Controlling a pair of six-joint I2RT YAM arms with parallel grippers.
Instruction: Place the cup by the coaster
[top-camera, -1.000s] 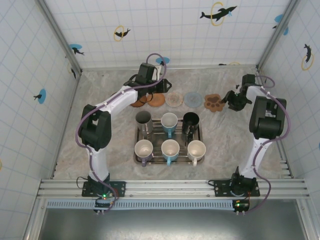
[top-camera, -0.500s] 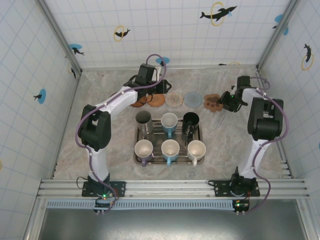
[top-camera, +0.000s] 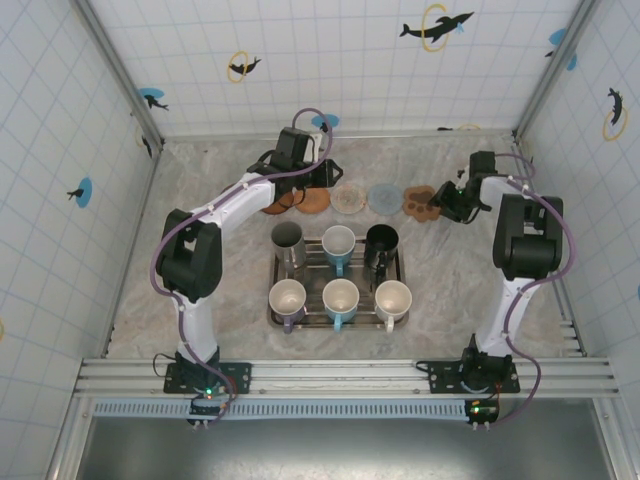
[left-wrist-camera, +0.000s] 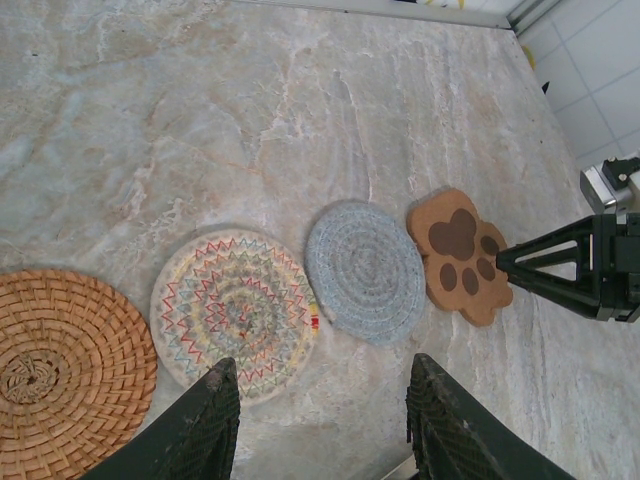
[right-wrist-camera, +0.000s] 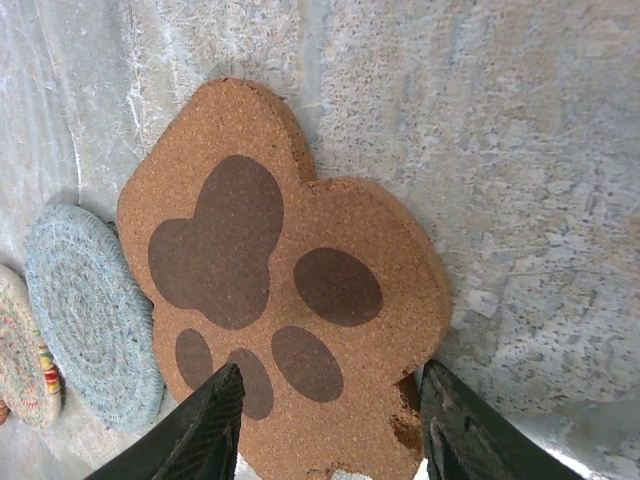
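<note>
Several cups stand on a metal tray (top-camera: 403, 268): a steel one (top-camera: 287, 237), a blue one (top-camera: 338, 242), a black one (top-camera: 381, 240) and three in the front row. The coasters lie in a row behind the tray. My right gripper (top-camera: 443, 198) (right-wrist-camera: 331, 375) is part open at the right edge of the cork paw coaster (top-camera: 420, 202) (right-wrist-camera: 270, 270), its fingertips against it. My left gripper (top-camera: 328, 172) (left-wrist-camera: 322, 370) hangs open and empty above the zigzag coaster (left-wrist-camera: 232, 305) and the grey coaster (left-wrist-camera: 365, 270).
A wicker coaster (left-wrist-camera: 60, 370) and an orange one (top-camera: 313, 200) lie at the left end of the row. In the left wrist view, the right gripper's fingers (left-wrist-camera: 550, 265) touch the paw coaster (left-wrist-camera: 460, 250). Tiled walls enclose the marble table (top-camera: 220, 290).
My right gripper has moved left toward the coaster row and narrowed its jaws. The paw coaster has shifted left with it, closer to the grey coaster. The left arm has stayed still.
</note>
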